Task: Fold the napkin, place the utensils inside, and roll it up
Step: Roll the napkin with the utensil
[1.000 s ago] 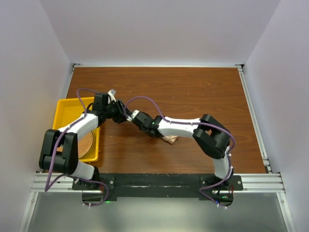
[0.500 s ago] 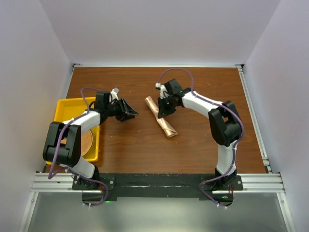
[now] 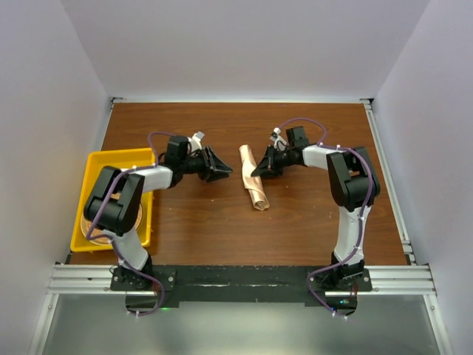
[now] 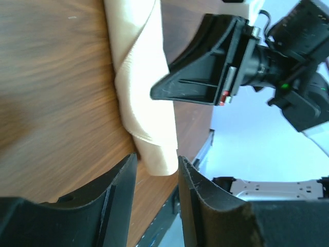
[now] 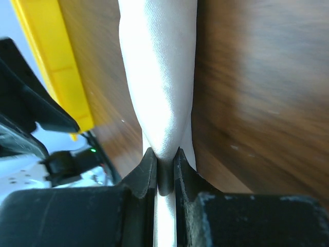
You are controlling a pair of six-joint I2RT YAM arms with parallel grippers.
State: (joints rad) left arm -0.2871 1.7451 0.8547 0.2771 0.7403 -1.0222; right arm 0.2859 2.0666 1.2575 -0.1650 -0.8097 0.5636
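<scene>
Lying rolled at table (image 3: 295,229) centre: napkin (image 3: 253,177). Right gripper (image 5: 164,154) clamped on its cloth; left gripper (image 4: 157,162), jaws apart, empty, just beside. Risk: tugging that pinch would unroll it.

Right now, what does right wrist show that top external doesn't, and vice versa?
Only right wrist: the right gripper shut on a thin fold of the napkin. Only top external: the rolled napkin's full length lying on the table, and the left gripper open beside it, not touching. Both: napkin, yellow tray, wood table.
</scene>
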